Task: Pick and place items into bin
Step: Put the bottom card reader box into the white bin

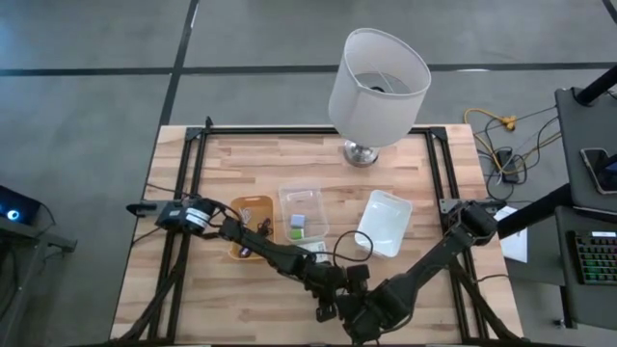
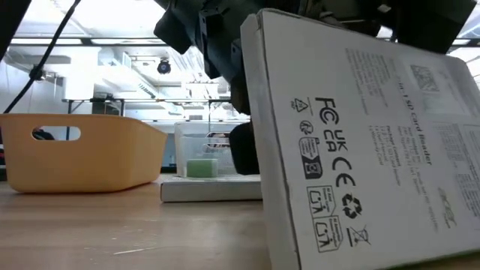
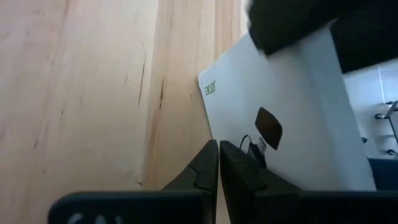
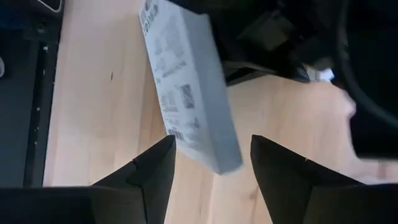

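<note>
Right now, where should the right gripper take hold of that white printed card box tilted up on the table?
Grip the white printed card box across the thickness of its narrow end, coming down from above. It stands tilted on one long edge, and the right gripper is open with that narrow end between its fingers. The left gripper is shut beside it.

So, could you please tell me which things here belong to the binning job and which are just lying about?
Job: white box, open right gripper astride it, shut left gripper beside it, orange bin, green block in clear container.
Lying about: lamp, yellow cable, keyboard.
</note>
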Action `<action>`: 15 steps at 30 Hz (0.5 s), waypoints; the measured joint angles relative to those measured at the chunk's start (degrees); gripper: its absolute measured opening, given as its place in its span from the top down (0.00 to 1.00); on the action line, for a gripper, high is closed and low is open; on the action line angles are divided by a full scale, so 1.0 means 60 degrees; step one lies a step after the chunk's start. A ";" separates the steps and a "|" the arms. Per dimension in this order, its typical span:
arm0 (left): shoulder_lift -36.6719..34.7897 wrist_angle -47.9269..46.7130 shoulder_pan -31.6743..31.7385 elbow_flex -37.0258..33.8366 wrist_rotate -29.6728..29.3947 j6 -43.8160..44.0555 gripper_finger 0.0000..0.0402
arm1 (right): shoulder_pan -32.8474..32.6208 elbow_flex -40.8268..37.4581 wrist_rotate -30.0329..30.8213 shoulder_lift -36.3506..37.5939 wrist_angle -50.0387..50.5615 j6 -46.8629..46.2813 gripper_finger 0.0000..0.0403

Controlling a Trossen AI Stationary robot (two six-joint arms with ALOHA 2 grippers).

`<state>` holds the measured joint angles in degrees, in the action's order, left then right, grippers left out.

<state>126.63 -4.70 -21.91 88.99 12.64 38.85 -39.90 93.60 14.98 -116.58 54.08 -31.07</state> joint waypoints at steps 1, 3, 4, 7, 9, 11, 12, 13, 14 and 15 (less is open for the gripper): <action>0.0000 -0.0019 0.0000 0.0011 0.0000 0.0000 1.00 | 0.0009 -0.0060 -0.0001 -0.0002 -0.0206 0.0059 0.52; 0.0000 -0.0018 0.0000 0.0014 -0.0011 0.0001 1.00 | 0.0020 -0.0138 -0.0003 -0.0002 -0.0510 0.0133 0.52; 0.0000 -0.0015 0.0000 0.0014 -0.0013 0.0004 1.00 | 0.0025 -0.0153 -0.0003 -0.0002 -0.0519 0.0154 0.52; 0.0000 -0.0026 0.0000 0.0000 -0.0018 0.0004 1.00 | 0.0032 -0.0170 -0.0003 -0.0002 -0.0544 0.0178 0.52; 0.0000 -0.0041 -0.0004 0.0000 -0.0018 0.0004 1.00 | 0.0036 -0.0170 -0.0072 -0.0002 -0.0545 0.0210 0.52; 0.0000 -0.0033 -0.0004 0.0003 -0.0078 0.0000 1.00 | 0.0040 -0.0193 -0.0250 -0.0002 -0.0576 0.0217 0.52; 0.0000 -0.0035 -0.0007 0.0001 -0.0180 0.0001 1.00 | 0.0040 -0.0212 -0.0303 -0.0002 -0.0590 0.0212 0.52; 0.0000 -0.0039 -0.0007 0.0000 -0.0195 0.0000 1.00 | 0.0040 -0.0227 -0.0332 -0.0002 -0.0612 0.0211 0.53; 0.0000 -0.0041 -0.0007 0.0000 -0.0197 0.0000 1.00 | 0.0036 -0.0236 -0.0340 -0.0002 -0.0619 0.0210 0.54; 0.0000 -0.0041 -0.0007 0.0000 -0.0197 0.0001 1.00 | 0.0036 -0.0247 -0.0374 -0.0002 -0.0618 0.0211 0.56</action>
<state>126.63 -4.95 -21.96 88.99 11.46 38.86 -39.68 92.12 12.73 -116.60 50.37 -29.80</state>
